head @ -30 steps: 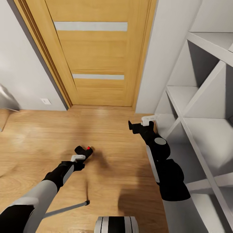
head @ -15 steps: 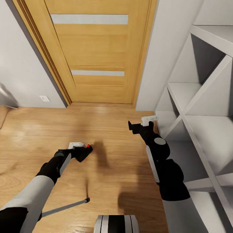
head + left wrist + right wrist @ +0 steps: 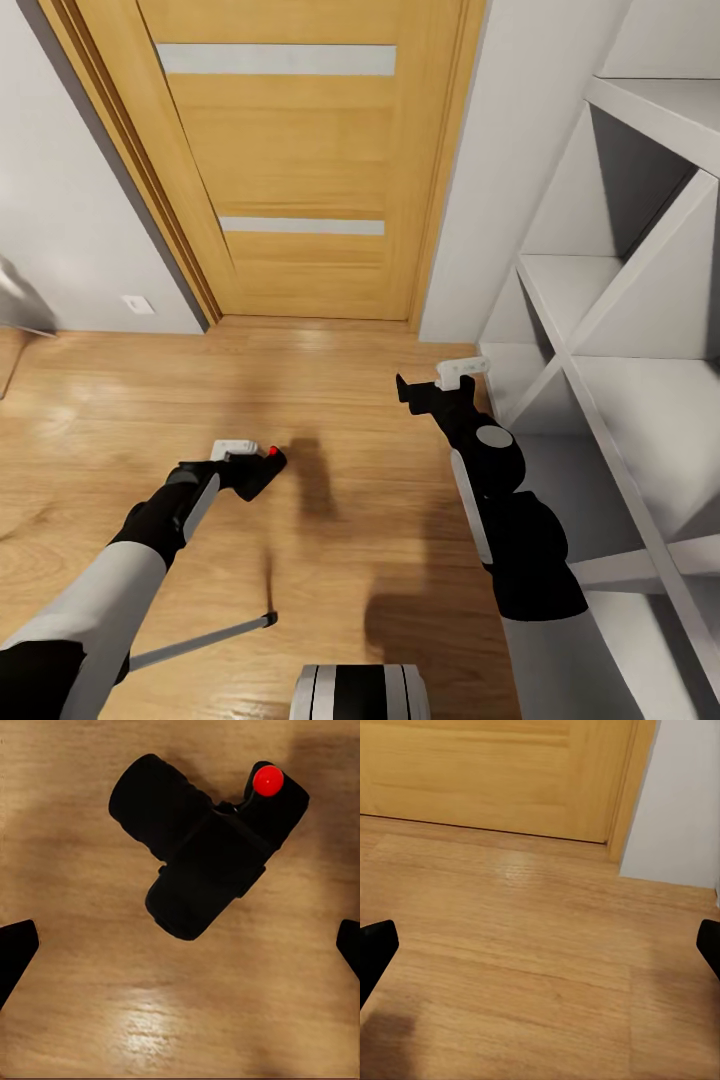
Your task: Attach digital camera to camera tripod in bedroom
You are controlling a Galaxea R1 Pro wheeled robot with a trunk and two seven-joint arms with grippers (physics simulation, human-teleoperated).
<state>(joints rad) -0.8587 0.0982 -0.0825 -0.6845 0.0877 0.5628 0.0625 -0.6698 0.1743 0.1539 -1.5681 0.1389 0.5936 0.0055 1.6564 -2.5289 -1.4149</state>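
The digital camera (image 3: 268, 462) is small and black with a red button, and it lies on the light wood floor in front of the oak door. In the left wrist view the digital camera (image 3: 206, 847) sits between and beyond the two fingertips, which are spread wide and do not touch it. My left gripper (image 3: 248, 470) (image 3: 180, 945) hovers open just over it. My right gripper (image 3: 420, 390) (image 3: 540, 945) is open and empty, held above bare floor near the shelf. A thin silver rod with a black tip (image 3: 210, 638), apparently a leg of the camera tripod, crosses the floor near my left arm; the tripod's head is out of view.
The oak door (image 3: 300, 160) with frosted strips is shut straight ahead. White cube shelves (image 3: 610, 330) line the right side, close to my right arm. A pale grey wall (image 3: 70, 230) runs along the left. My own base (image 3: 360, 695) shows at the bottom.
The view tilted slightly a second ago. My left arm swung a little to the left and its wrist turned over the camera. Nothing has moved in the last half second.
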